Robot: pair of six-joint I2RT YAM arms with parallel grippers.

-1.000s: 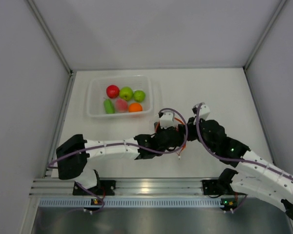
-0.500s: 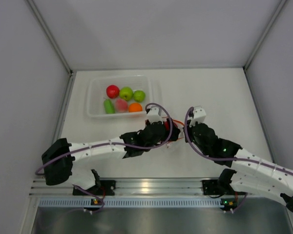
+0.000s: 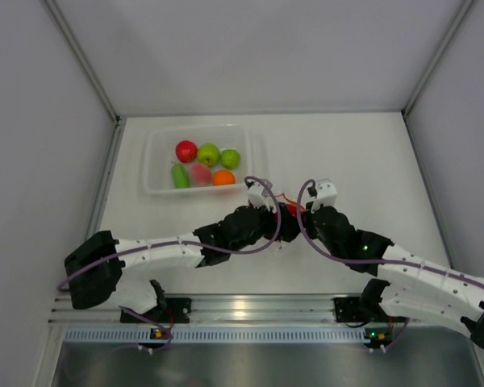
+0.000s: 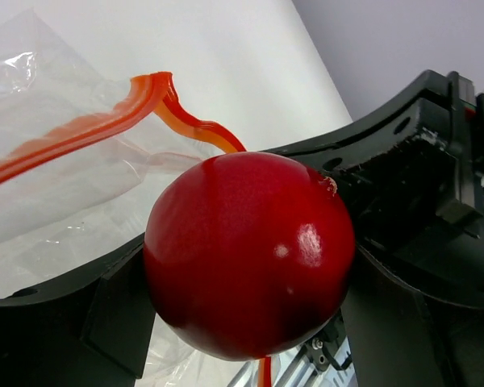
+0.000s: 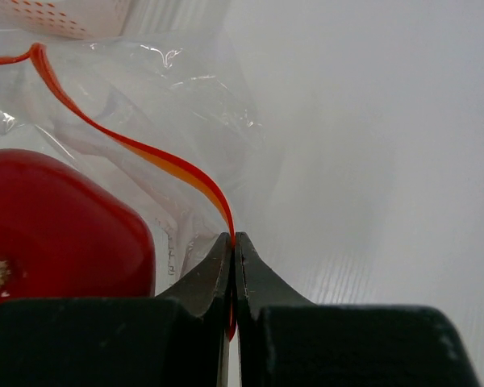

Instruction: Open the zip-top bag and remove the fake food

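My left gripper point(image 4: 246, 298) is shut on a glossy red fake fruit point(image 4: 250, 254), held between its black fingers at the mouth of the zip-top bag point(image 4: 73, 185). The bag is clear floppy plastic with an orange-red zipper strip point(image 4: 157, 93). My right gripper point(image 5: 232, 242) is shut on that zipper strip point(image 5: 145, 153), pinching the bag's edge; the red fruit point(image 5: 56, 226) shows at its left. In the top view both grippers meet mid-table point(image 3: 294, 214), the red fruit point(image 3: 291, 210) between them. Several other fake fruits point(image 3: 203, 165) lie in the tub.
A clear rigid rectangular tub point(image 3: 250, 153) stands at the back left of the table, holding red, green, pink and orange fruits. White walls close in the table on the left, back and right. The arms' bases sit on a metal rail point(image 3: 250, 310) at the near edge.
My left gripper rose a little, staying at the bag. My right gripper came down a little, and both now meet at the bag.
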